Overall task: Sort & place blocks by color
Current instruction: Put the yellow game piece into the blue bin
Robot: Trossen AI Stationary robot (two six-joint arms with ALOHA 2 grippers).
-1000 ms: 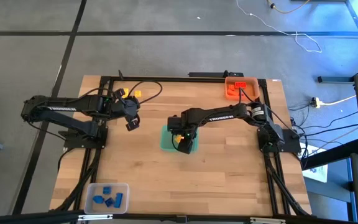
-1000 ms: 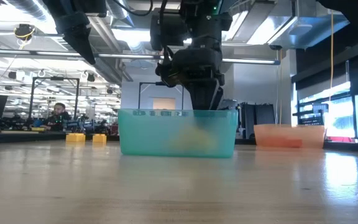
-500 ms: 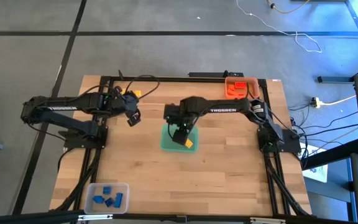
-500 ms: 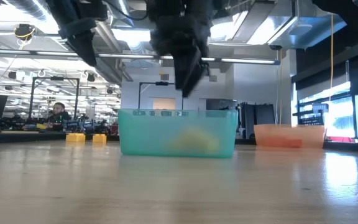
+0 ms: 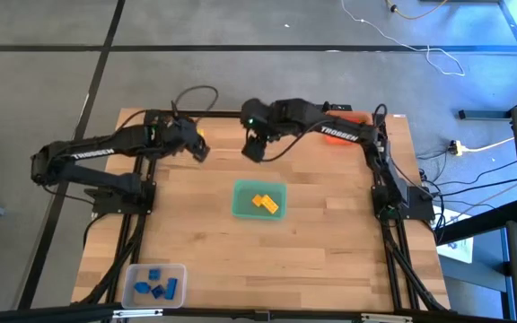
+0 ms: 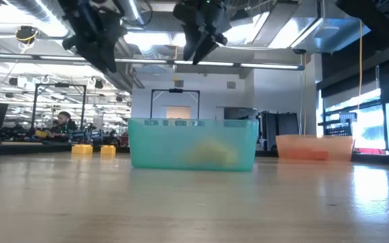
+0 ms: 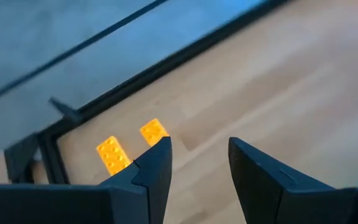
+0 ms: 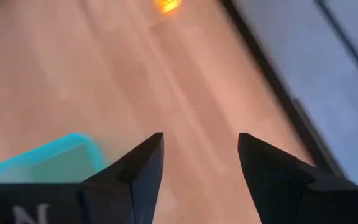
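Note:
Two yellow blocks [image 7: 112, 155] [image 7: 154, 132] lie flat on the table near its far left edge; the low view shows them too [image 6: 82, 150]. More yellow blocks [image 5: 266, 203] lie in the green tray [image 5: 239, 199] at mid-table. My left gripper [image 7: 199, 162] hovers open and empty just short of the two far blocks [image 5: 199, 151]. My right gripper [image 8: 201, 158] hangs open and empty high above the table [image 5: 255, 148], on the far side of the green tray [image 6: 193, 152].
An orange tray [image 5: 355, 117] with orange-red blocks stands at the far right corner, partly under my right arm. A clear tray [image 5: 153, 284] holding blue blocks sits at the near left. Bare wood lies around the green tray.
My right gripper has risen out of the green tray and swung toward the far edge, leaving yellow blocks lying in the tray. My left gripper has moved toward the far edge, nearer the two yellow blocks, and has rolled about its own axis.

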